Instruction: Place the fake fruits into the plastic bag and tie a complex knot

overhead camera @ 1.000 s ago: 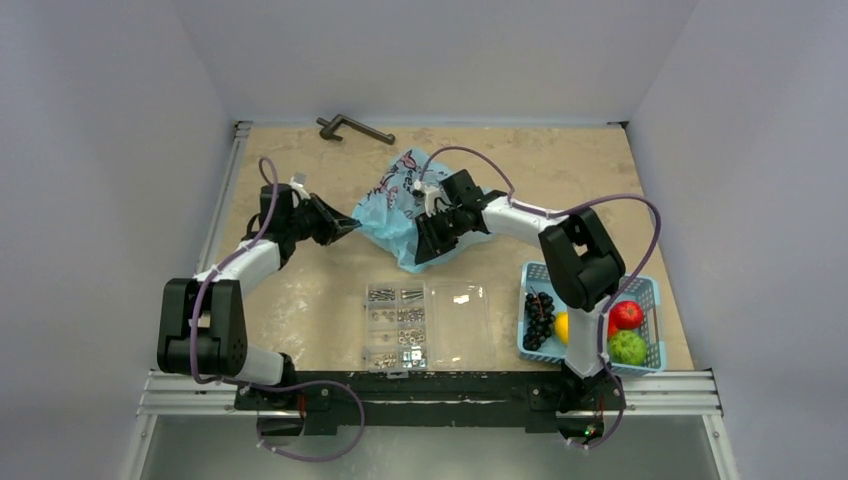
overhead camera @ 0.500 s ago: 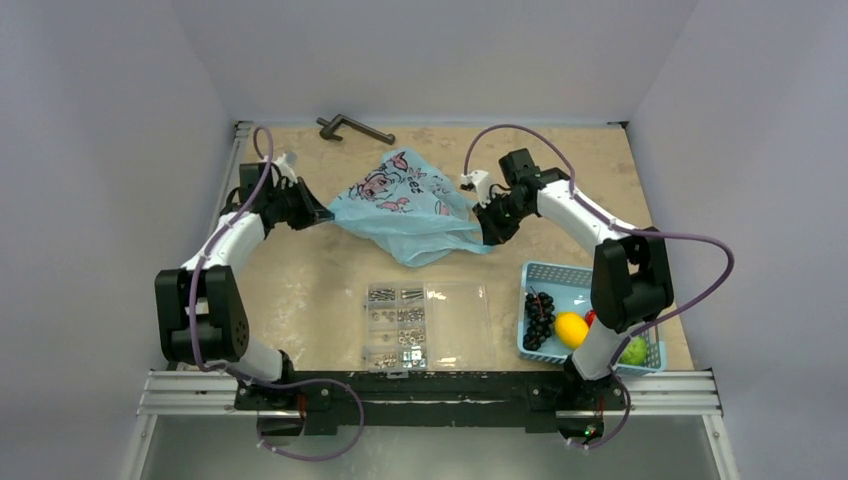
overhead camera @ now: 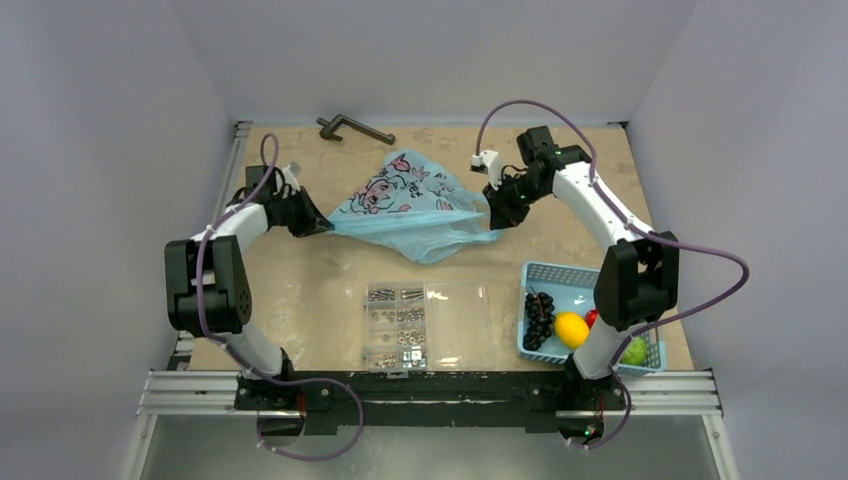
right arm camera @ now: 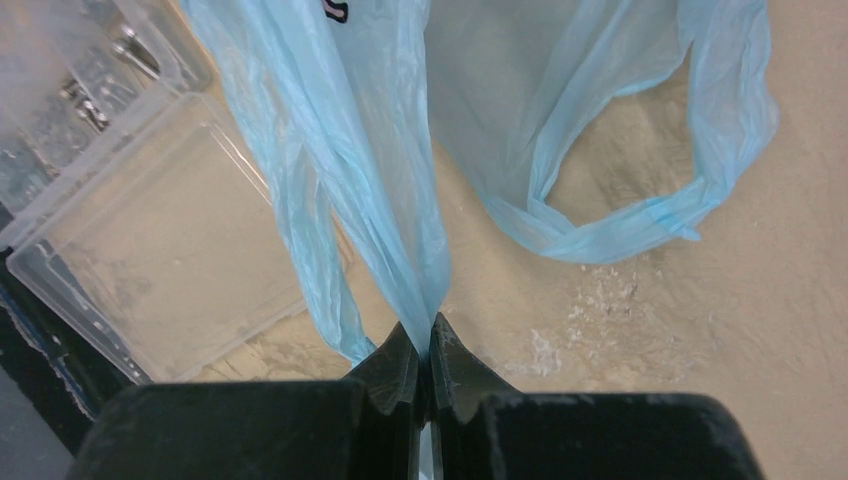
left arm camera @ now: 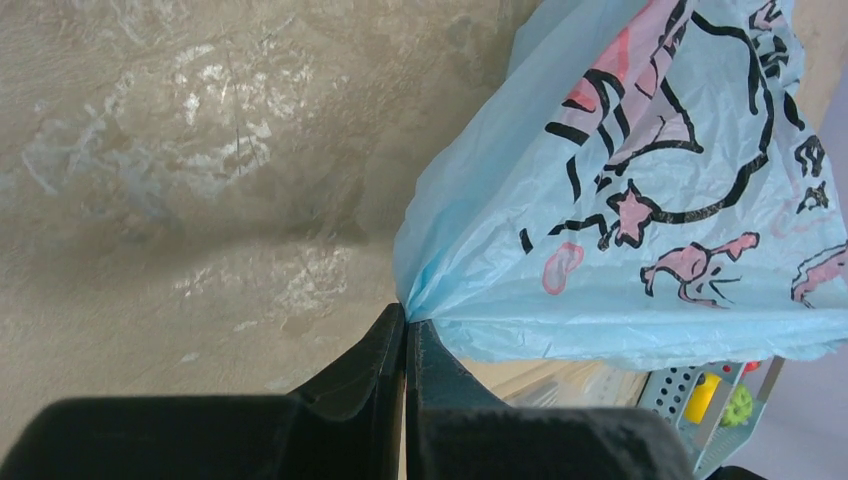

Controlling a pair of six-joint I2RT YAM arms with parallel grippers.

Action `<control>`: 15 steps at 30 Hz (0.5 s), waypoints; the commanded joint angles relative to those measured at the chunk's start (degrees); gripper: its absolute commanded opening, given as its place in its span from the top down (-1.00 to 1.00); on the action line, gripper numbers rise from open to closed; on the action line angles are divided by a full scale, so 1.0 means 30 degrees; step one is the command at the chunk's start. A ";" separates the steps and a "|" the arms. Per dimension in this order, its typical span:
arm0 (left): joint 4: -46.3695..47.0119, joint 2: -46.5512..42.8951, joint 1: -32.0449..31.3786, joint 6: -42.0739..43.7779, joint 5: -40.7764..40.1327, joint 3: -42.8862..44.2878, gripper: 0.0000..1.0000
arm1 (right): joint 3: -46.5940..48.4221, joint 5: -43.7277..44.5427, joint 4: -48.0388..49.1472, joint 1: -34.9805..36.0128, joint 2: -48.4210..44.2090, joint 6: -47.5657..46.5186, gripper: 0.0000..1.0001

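Note:
The light-blue plastic bag with a pink and black cartoon print is stretched between my two grippers over the middle of the table. My left gripper is shut on its left corner. My right gripper is shut on a bunched strip of the bag's right side; a loose loop handle lies on the table beside it. The fake fruits lie in the blue basket at the near right: dark grape bunch, yellow lemon, a red fruit, a green one. No knot shows.
A clear compartment box of screws lies open in front of the bag. The blue slotted basket stands at the near right. A dark metal crank handle lies at the far edge. Walls close in the table on three sides.
Both grippers have moved apart, the left one leftwards and the right one to the right and back, and the bag has gone from a crumpled heap to a stretched sheet.

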 commanded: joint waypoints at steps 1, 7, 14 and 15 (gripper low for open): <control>0.1620 0.1204 -0.0170 -0.0888 -0.0034 0.1568 1.00 | 0.2215 -0.3570 -0.2432 -0.0519 -0.0131 -0.0464 1.00; 0.1519 0.3372 -0.2048 -0.0481 0.3177 0.4643 1.00 | 0.3713 -0.8569 0.0181 0.1299 0.0160 0.3424 1.00; 0.3912 -0.2844 -0.0186 0.2741 0.4715 0.3055 -0.91 | 0.2446 -0.9981 0.8594 0.2560 -0.0841 1.1019 1.00; 0.3423 -0.3902 -0.0140 0.3933 0.4969 0.2975 -0.94 | 0.1941 -0.9915 0.9971 0.2709 -0.1040 1.2159 1.00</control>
